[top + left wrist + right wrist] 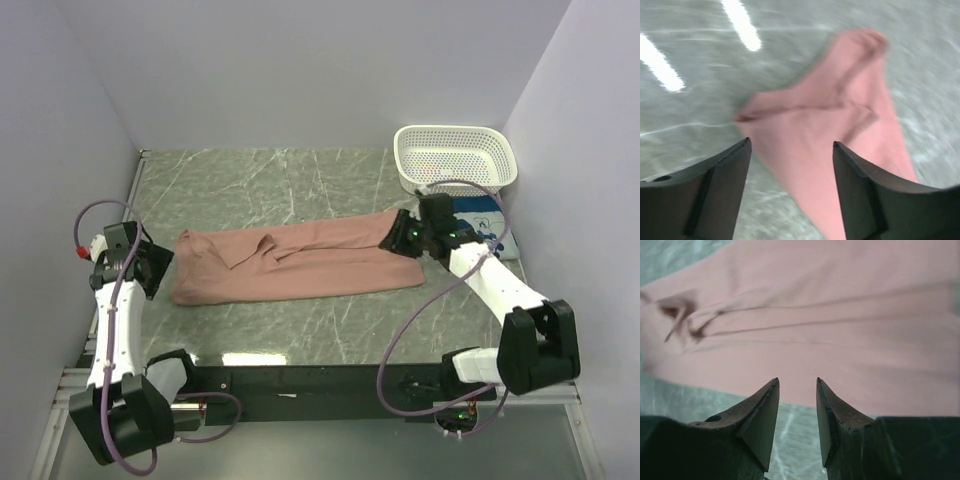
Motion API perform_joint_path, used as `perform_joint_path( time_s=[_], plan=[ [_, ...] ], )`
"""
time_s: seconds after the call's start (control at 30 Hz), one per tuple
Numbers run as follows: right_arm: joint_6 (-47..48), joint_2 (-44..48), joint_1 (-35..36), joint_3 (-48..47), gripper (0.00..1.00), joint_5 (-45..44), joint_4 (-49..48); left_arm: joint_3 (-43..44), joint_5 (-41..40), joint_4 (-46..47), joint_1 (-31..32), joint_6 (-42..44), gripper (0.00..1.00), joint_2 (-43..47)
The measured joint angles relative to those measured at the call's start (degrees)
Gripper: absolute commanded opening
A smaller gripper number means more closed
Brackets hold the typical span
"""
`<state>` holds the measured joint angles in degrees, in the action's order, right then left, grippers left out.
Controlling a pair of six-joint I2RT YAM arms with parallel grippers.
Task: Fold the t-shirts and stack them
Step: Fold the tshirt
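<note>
The dusty-pink t-shirt (300, 265) lies folded lengthwise as a long band across the middle of the marble table, print hidden. My left gripper (157, 268) is open and empty just left of the band's left end; in the left wrist view the shirt's end (840, 125) lies between and beyond the fingers. My right gripper (393, 238) is open and empty over the band's right end; the right wrist view shows the pink cloth (815, 330) just ahead of the fingertips. The blue t-shirt (480, 215) lies folded at the right, mostly hidden behind the right arm.
A white perforated basket (457, 157) stands at the back right, touching the blue shirt's far side. Walls close in the table at left, back and right. The arm bases sit on a black rail (300, 385) at the near edge.
</note>
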<state>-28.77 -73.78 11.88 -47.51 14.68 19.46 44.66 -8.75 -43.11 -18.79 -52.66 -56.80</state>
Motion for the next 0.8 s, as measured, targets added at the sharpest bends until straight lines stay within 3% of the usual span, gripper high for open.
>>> perform_joint_path(
  time_s=[0.2,0.4,0.5,0.8],
  plan=[
    [3.17,-10.75,9.29,-9.22,0.42,4.17,-5.57,-0.85,5.38,6.36,8.72,-0.44,0.61,0.72],
    [5.97,-22.34,16.52,-19.23,0.42,6.47,-9.57,-0.94,7.89,12.98,18.69,-0.79,0.46,-10.67],
    [7.3,-28.55,19.28,-24.61,0.42,7.43,-10.32,-0.83,8.52,15.32,20.22,-0.35,0.41,-16.83],
    [10.51,-42.84,23.96,-37.31,0.42,8.04,-10.86,3.37,9.27,17.11,20.5,2.14,0.41,-29.59]
  ],
)
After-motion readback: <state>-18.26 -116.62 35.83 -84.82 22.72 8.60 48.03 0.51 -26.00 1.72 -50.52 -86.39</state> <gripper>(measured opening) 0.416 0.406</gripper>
